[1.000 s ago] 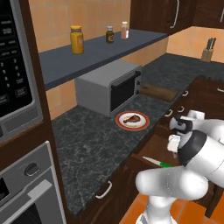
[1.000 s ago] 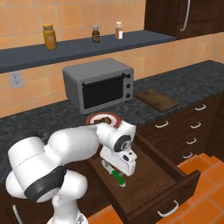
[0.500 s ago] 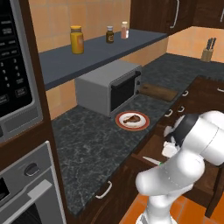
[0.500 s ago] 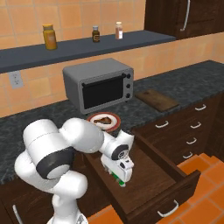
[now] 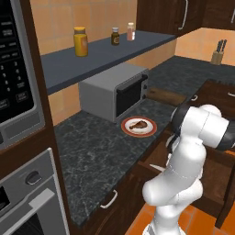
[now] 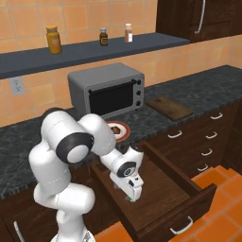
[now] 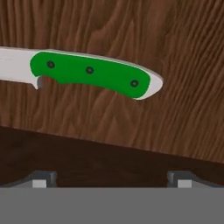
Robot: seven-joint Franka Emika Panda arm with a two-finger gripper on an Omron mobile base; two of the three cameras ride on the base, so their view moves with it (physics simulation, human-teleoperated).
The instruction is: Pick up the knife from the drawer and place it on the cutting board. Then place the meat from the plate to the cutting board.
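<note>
The knife point(image 7: 87, 74) lies flat on the drawer point(image 7: 131, 35) floor at upper frame: stiff, light, probably slick; take the green handle crosswise. The gripper point(image 7: 111, 179) hangs wide open, empty.

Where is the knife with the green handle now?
The knife lies flat on the wooden floor of the open drawer, below the counter in front of the plate. In the hand view it sits just ahead of the open gripper.
</note>
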